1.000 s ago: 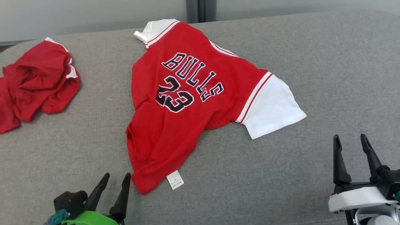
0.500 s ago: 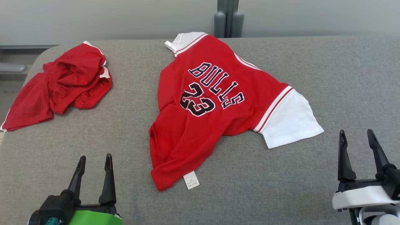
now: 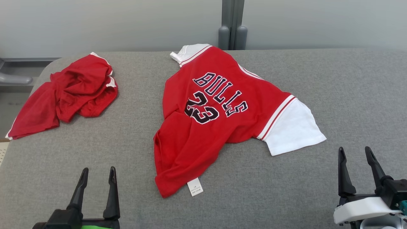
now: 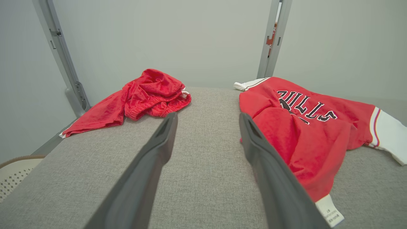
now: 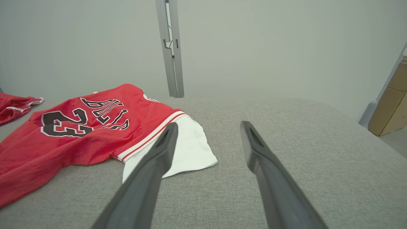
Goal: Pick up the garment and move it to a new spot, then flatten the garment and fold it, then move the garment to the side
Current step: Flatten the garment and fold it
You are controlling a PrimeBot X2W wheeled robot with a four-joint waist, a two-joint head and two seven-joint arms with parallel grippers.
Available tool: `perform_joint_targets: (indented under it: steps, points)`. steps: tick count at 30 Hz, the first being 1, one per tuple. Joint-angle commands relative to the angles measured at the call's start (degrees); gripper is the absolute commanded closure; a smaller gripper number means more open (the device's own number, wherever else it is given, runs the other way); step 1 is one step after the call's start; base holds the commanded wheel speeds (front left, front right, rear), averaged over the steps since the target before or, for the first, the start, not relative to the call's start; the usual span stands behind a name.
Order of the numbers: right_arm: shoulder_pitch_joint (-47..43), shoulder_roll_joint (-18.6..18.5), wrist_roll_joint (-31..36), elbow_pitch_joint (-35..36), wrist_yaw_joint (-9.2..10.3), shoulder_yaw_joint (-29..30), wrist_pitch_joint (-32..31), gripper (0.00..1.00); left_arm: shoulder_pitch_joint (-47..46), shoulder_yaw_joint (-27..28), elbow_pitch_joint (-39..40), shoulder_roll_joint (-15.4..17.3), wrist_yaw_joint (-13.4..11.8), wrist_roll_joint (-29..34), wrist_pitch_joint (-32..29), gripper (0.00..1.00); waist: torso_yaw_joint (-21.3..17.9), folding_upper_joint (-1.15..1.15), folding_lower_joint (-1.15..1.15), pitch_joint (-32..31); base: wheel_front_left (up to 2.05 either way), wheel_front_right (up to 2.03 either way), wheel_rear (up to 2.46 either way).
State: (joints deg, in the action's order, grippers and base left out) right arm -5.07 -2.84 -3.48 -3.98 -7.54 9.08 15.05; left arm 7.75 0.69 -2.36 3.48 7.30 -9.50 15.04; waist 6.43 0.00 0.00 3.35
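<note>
Left gripper (image 3: pixel 98 171), right gripper (image 3: pixel 355 150): spread wide, empty. Jersey (image 3: pixel 216 111) likely soft, light, floppy; pinch hem corner (image 3: pixel 165 187) and white sleeve (image 3: pixel 292 130).

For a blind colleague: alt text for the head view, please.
A red Bulls 23 jersey with white sleeves lies rumpled on a grey surface, a crumpled red garment to its left. The left gripper and right gripper stand open below.

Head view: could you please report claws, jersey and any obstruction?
Left claw and right claw open, empty. Red-and-white Bulls 23 fabric jersey rumpled, untouched, mid grey padded table. Crumpled red fabric garment far left, apart from jersey.
</note>
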Motion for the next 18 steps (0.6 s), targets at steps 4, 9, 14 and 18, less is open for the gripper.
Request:
perform_joint_targets:
  steps: [4, 9, 14, 18]
  points:
    - [-0.4, -0.1, -0.5, -0.5, 0.1, -0.1, 0.2, 0.0, 0.7, -1.5, 0.0, 0.0, 0.3, -0.2, 0.2, 0.0, -0.4, 0.0, 0.0, 0.1, 0.0, 0.0, 0.0]
    - [0.5, -0.1, -1.0, 0.0, 0.1, 0.0, 0.2, 0.0, 0.4, -2.3, 0.0, 0.8, 0.3, -0.3, 0.2, 0.0, -0.7, 0.0, 0.0, 0.6, 0.0, 0.0, 0.0]
    - [2.5, 0.0, -2.5, -0.5, 0.1, 0.4, 0.2, 0.0, 0.2, -2.6, -1.7, 2.0, 0.2, 0.0, 0.2, 0.0, -1.2, 0.0, 0.0, 1.1, 0.0, 0.0, 0.0]
    - [6.0, -0.1, 0.7, -5.9, 0.1, -1.5, -0.2, 0.0, 0.6, -7.8, -4.4, 5.0, 0.2, -0.5, -2.8, 0.0, -1.4, 0.0, 0.0, 1.2, 0.0, 0.0, 0.0]
